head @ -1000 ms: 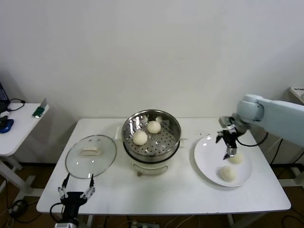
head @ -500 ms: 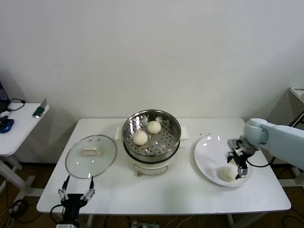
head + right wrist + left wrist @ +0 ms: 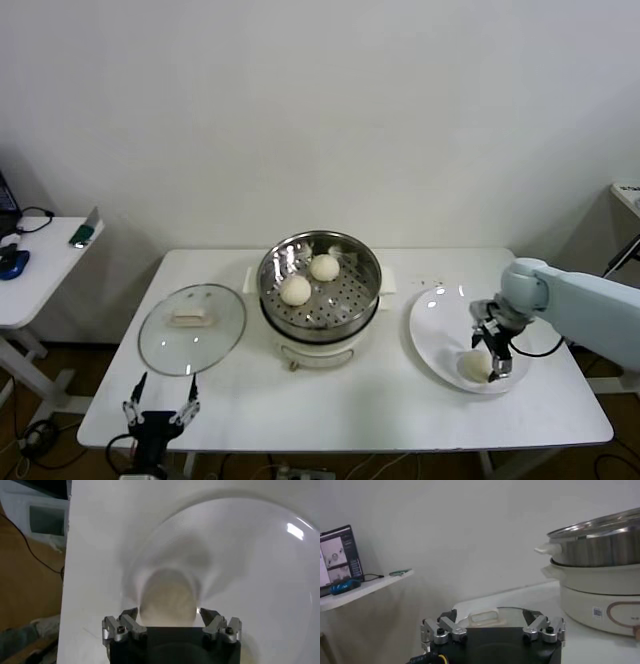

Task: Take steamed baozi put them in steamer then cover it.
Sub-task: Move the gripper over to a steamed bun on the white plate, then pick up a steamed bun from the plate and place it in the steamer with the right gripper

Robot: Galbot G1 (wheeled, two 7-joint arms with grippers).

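Observation:
The steamer (image 3: 318, 300) stands mid-table on its white base, uncovered, with two baozi (image 3: 323, 267) (image 3: 294, 290) on its perforated tray. Its steel wall (image 3: 600, 545) also shows in the left wrist view. The glass cover (image 3: 191, 330) lies flat to the steamer's left, and its cream handle (image 3: 483, 616) shows too. On the white plate (image 3: 435, 325) at the right, my right gripper (image 3: 489, 362) is open and low around one baozi (image 3: 470, 366). That baozi (image 3: 167, 600) sits between the spread fingers of my right gripper (image 3: 167, 614), apart from them. My left gripper (image 3: 160, 408) (image 3: 490, 616) hangs open at the table's front left edge.
A small side table (image 3: 40, 270) with a phone and a blue object stands left of the main table. A screen (image 3: 340, 550) sits there too. The plate lies close to the main table's right front edge (image 3: 560, 440).
My right gripper has come down and forward from above the plate's far side to the nearer baozi. The left arm has sunk slightly.

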